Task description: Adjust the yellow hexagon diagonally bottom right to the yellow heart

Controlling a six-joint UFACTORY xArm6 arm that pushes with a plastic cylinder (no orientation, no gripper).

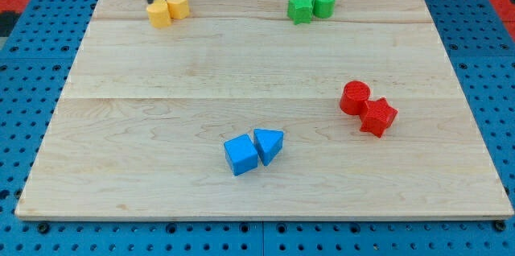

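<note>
Two yellow blocks sit touching at the top left of the wooden board [257, 71]. The right one [179, 4] looks like the yellow hexagon. The left, slightly lower one [160, 14] looks like the yellow heart, though its shape is hard to make out. So the hexagon lies up and to the right of the heart. My tip [152, 2] is at the upper left edge of the left yellow block, touching it or nearly so. The dark rod rises out of the view's top.
A green star [301, 9] and a green round block [325, 2] sit together at the top right. A red round block [354, 97] and a red star [379, 117] touch at the right. A blue cube [241, 155] and a blue triangle [269, 145] touch at the bottom centre.
</note>
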